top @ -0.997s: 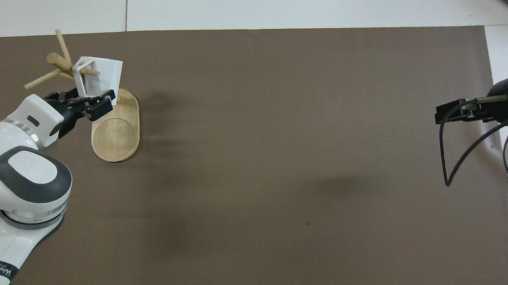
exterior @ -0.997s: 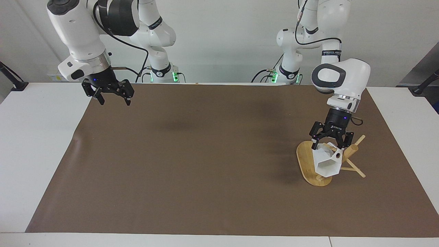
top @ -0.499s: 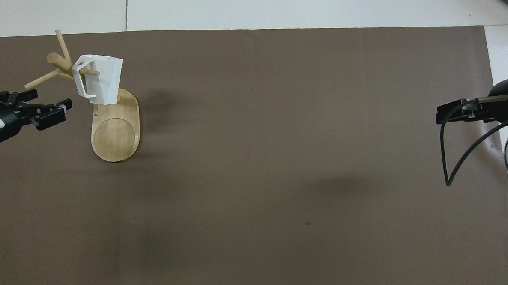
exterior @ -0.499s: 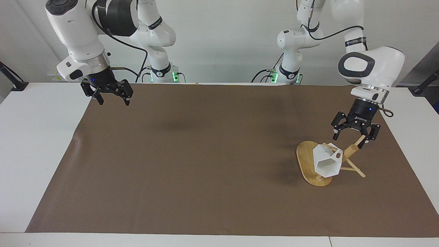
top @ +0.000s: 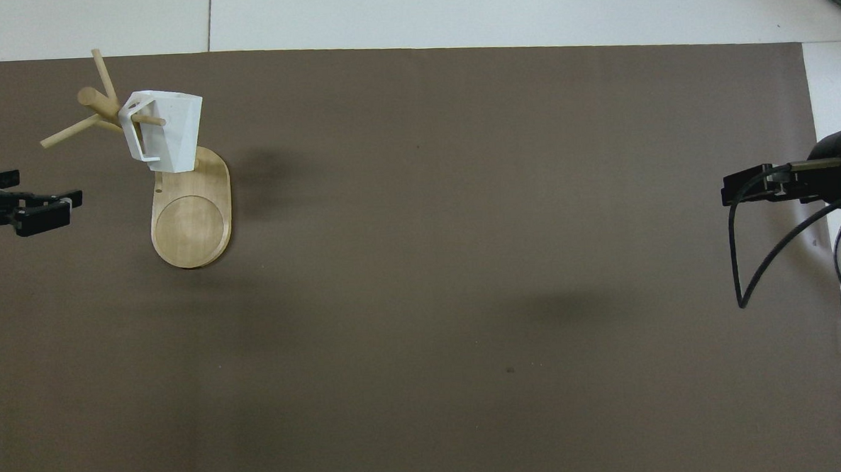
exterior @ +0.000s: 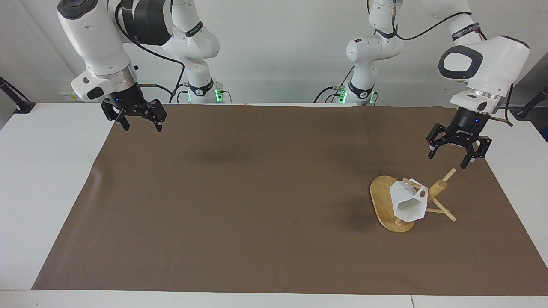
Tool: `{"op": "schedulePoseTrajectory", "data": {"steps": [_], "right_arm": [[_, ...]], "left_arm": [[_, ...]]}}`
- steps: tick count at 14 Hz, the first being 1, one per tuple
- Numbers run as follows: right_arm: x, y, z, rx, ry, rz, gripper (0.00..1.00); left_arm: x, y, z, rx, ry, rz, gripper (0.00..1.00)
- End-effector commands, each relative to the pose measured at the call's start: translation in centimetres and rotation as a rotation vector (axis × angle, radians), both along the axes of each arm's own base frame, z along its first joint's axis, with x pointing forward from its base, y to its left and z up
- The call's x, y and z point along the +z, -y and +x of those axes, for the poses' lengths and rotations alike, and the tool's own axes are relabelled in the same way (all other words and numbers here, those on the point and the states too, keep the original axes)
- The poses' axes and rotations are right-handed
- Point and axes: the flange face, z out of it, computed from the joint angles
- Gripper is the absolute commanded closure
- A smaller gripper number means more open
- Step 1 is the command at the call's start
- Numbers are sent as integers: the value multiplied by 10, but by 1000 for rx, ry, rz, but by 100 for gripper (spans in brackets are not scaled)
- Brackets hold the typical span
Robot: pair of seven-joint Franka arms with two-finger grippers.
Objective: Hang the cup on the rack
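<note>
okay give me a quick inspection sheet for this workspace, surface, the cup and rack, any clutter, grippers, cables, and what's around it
Surface: brown mat on a white table; a wrinkle at the mat edge toward the right arm's end.
Job's things: white cup hangs by its handle on a peg of the rack, toward the left arm's end; the rack stands on the mat.
Clutter: a black ribbed object at the table's corner, toward the right arm's end.
Grippers: left gripper open, empty, in the air beside the rack, touching nothing. Right gripper open, empty, waiting over the mat's edge at its own end.
Cables: black cable loops from the right arm's wrist.
Surroundings: plain white wall; green lights at both arm bases.
</note>
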Motion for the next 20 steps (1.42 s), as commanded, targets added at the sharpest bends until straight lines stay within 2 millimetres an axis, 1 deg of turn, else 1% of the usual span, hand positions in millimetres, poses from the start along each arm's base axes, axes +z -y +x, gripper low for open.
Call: {"op": "schedulePoseTrajectory", "data": {"steps": [1,3,4,5,6,7,8,9,10,13,16,17,18,20], "right_arm": [[0,1,-4,-9,11,14,0],[0,0,-4,-8,11,16,0],[0,1,-4,-9,11,14,0],[0,1,-4,-9,11,14,0],[0,1,-4,-9,11,14,0],[0,0,-4,-8,11,16,0],[0,0,-4,-8,11,14,0],[0,0,-4,-8,11,16,0],[0,0,-4,-9,11,16,0],[0,0,-4,-8,11,14,0],[0,1,-4,-9,11,14,0],[0,1,-4,-11,11,16,0],[0,0,-4,-8,11,16,0],[0,0,-4,-8,11,16,0]], "left_arm": [[32,15,-10,54,-66,32,0],[42,34,-11,99,-130,47,0],[51,52,-11,114,-150,76,0],[59,65,-11,139,-175,106,0],[65,82,-13,155,-202,125,0],[72,103,-15,164,-228,139,0],[78,117,-19,175,-251,150,0],[82,125,-22,168,-264,160,0],[83,125,-23,164,-272,167,0],[81,111,-26,185,-289,167,0],[80,115,-32,178,-320,176,0],[76,118,-42,172,-372,188,0],[75,118,-46,173,-408,195,0],[74,109,-46,189,-420,193,0]]}}
